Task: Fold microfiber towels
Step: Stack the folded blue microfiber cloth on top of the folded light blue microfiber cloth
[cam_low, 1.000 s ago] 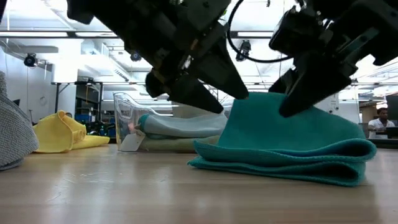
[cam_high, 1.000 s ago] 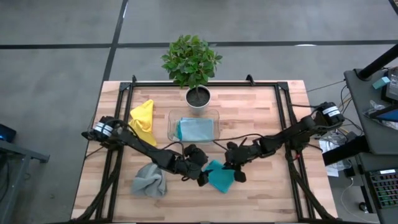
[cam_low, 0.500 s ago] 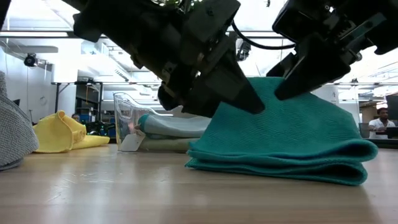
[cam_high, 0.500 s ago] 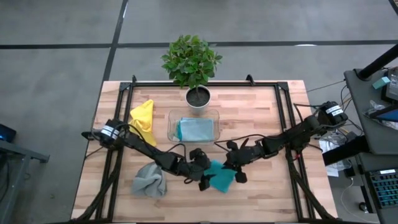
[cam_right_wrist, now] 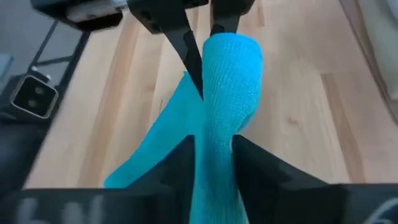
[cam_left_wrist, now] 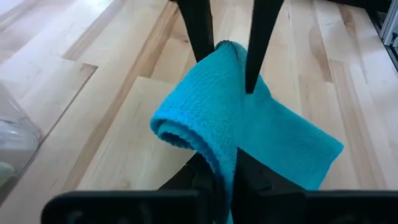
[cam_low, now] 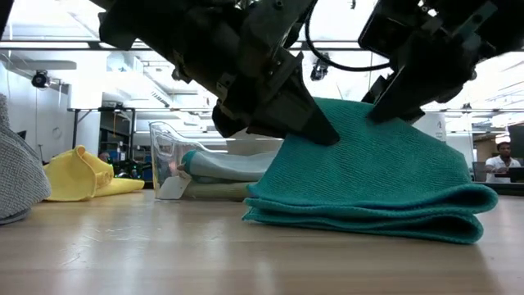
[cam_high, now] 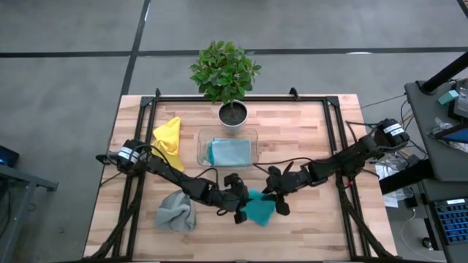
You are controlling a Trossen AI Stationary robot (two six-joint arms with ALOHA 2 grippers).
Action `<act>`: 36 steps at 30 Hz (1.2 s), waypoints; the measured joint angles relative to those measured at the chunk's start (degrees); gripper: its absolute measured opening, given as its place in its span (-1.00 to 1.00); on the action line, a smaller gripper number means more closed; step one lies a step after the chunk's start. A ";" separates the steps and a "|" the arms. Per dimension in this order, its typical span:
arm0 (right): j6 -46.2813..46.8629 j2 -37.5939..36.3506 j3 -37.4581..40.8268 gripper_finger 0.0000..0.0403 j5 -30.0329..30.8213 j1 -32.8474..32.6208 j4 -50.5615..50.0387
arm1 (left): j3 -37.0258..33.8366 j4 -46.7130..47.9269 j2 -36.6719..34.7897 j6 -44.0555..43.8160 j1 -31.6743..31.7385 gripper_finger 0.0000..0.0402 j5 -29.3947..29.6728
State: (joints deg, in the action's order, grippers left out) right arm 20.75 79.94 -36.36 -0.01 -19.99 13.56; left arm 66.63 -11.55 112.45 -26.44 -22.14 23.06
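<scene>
Left tool (cam_left_wrist: 219, 180): clamped on teal towel (cam_low: 385, 176) edge.
Right tool (cam_right_wrist: 214, 155): around the same fold, pinch easing.
Advice: edges to be aligned at six o'clock on surface (cam_high: 307, 131) before release.

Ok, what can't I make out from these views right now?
- Teal towel: in the high view both grippers cover its edges, so its fold lines are hidden.
- Tray contents: in the low view the teal towel blocks their right end.
- Grey towel: cut off by the low view's edge.
</scene>
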 joint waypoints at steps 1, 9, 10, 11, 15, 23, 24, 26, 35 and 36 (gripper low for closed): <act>1.09 -0.60 0.00 -0.50 -0.06 0.00 -0.69 | 0.00 0.07 -0.10 -0.02 -0.10 -0.97 0.17; 11.37 -10.75 0.13 -0.09 -0.09 0.00 -13.19 | 0.00 0.57 -1.75 2.29 -1.78 -0.99 3.69; 13.00 -11.82 0.25 -0.04 0.04 0.00 -14.13 | 0.00 0.55 -1.90 2.69 -2.04 -0.99 4.40; 14.54 -12.86 0.55 0.01 0.04 -0.09 -14.44 | 0.00 0.57 -2.03 2.84 -2.30 -0.99 4.78; 20.01 -16.44 3.26 0.20 0.11 -0.84 -13.86 | 0.00 0.59 -2.63 2.82 -2.79 -1.00 5.98; 29.88 -19.08 15.40 0.51 0.51 -3.44 4.36 | -0.02 0.61 -3.13 2.80 -2.85 -1.00 6.55; 31.15 -18.65 16.88 0.53 1.08 -3.86 7.17 | -0.02 0.61 -3.16 2.78 -2.85 -1.00 6.68; 32.97 -17.24 19.33 0.56 2.67 -4.72 10.85 | -0.02 0.59 -3.22 2.60 -2.85 -1.00 7.09; 32.22 -6.24 20.59 0.51 4.98 -8.22 24.19 | -0.02 1.07 -3.88 1.27 -2.85 -1.00 7.38; 31.90 -4.66 20.01 0.50 5.05 -8.28 25.59 | -0.02 1.07 -3.92 1.25 -2.83 -1.00 7.37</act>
State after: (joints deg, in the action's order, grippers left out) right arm 52.65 75.29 -16.35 5.04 -28.27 39.16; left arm 66.61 -10.48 108.54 -25.18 -24.97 30.42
